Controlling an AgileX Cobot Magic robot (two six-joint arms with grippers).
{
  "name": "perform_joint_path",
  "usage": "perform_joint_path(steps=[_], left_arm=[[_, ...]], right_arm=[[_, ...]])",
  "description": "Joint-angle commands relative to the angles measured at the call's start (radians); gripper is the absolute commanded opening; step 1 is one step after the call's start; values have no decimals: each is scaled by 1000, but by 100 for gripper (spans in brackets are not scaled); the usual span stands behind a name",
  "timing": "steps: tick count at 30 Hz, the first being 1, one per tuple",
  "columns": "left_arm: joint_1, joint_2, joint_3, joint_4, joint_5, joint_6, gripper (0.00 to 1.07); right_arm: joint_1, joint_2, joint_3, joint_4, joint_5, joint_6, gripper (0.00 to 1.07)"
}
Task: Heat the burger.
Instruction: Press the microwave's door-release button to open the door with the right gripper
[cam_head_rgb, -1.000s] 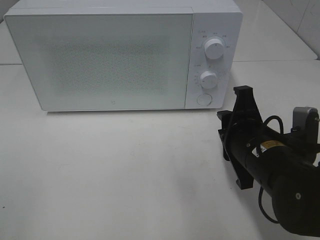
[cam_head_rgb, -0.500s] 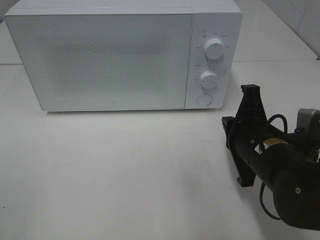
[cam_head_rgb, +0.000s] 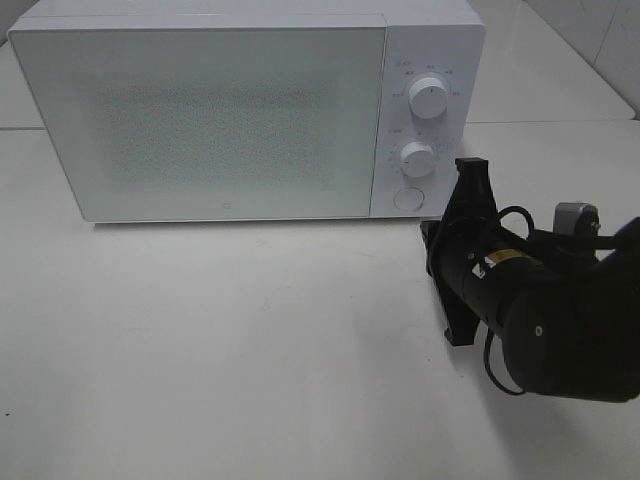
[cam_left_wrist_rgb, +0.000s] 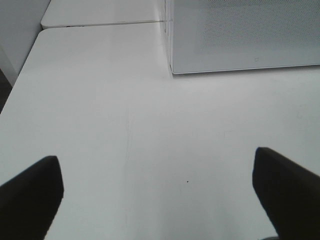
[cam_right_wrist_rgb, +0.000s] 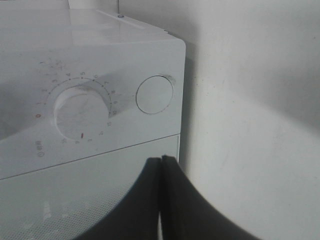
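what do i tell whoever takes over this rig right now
Left gripper: open, empty, over the table.
Right gripper: shut, empty, close to the round button on the microwave.
The burger is not in view; the door is shut, so it may be inside, cannot tell.
Done: unclear. Left: probably press the button; check for the burger first.

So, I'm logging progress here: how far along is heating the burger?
Done: nothing I can confirm; the microwave door is closed and no burger is in view. In hand: the right gripper, shut, points toward the round button; the left gripper hangs open over the table. Left: probably pressing that button; whatever follows I cannot tell.
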Motion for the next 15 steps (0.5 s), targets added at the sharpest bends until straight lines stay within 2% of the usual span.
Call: perform_joint_path(steps=[1, 15], left_arm=[[1, -24, 2, -6, -7, 0, 98], [1, -24, 2, -6, -7, 0, 98]], right_arm=[[-31, 32, -44, -41, 39, 2, 0], [-158, 144, -205, -148, 106, 19, 0]])
